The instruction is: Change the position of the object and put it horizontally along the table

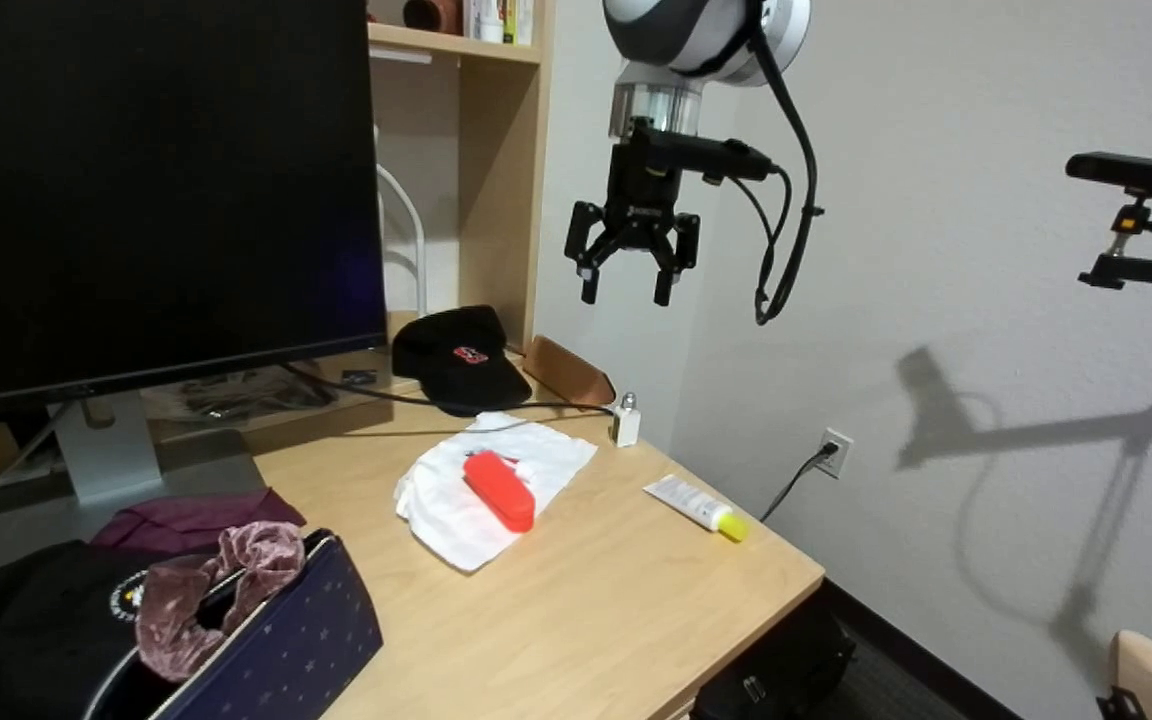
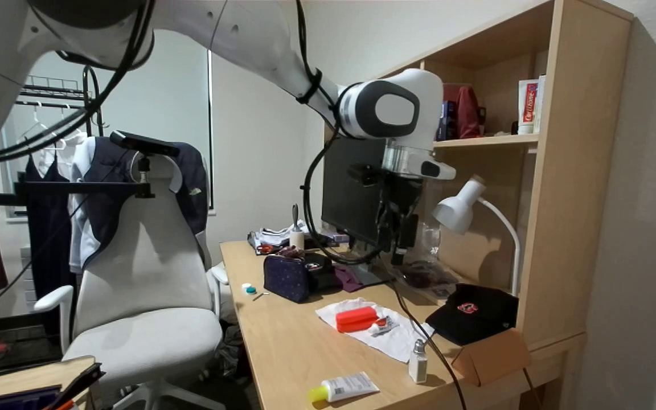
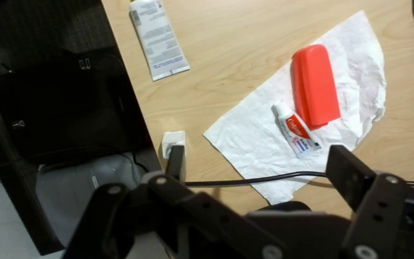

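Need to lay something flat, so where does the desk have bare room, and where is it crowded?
A broad bare patch of desk lies between the starry navy pouch, the white paper towel and the yellow-capped tube. It's crowded on the towel, which bears the red case and Colgate tube, and beside it, around the black cap.

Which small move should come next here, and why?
Probably shift the open, empty gripper sideways toward the small white bottle: it stands upright, the yellow-capped tube already lies flat, and the wrist view shows one finger partly covering the bottle. The task doesn't name its object, so this is a guess.
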`<action>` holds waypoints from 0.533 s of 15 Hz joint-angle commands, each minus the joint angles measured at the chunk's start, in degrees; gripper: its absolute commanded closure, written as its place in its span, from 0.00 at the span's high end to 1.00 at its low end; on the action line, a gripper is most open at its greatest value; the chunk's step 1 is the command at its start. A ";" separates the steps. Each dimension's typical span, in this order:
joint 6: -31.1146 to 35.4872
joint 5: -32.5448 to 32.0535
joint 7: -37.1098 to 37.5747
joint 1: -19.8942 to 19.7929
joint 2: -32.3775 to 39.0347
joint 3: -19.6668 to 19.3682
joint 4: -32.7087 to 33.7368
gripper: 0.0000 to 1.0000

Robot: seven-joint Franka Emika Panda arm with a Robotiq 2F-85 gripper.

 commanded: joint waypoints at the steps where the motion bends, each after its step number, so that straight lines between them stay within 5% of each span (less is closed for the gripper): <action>1: -8.04 1.60 -8.85 -4.47 10.90 0.80 14.22 1.00; 8: -19.58 2.67 -15.63 -9.47 30.17 3.29 33.53 1.00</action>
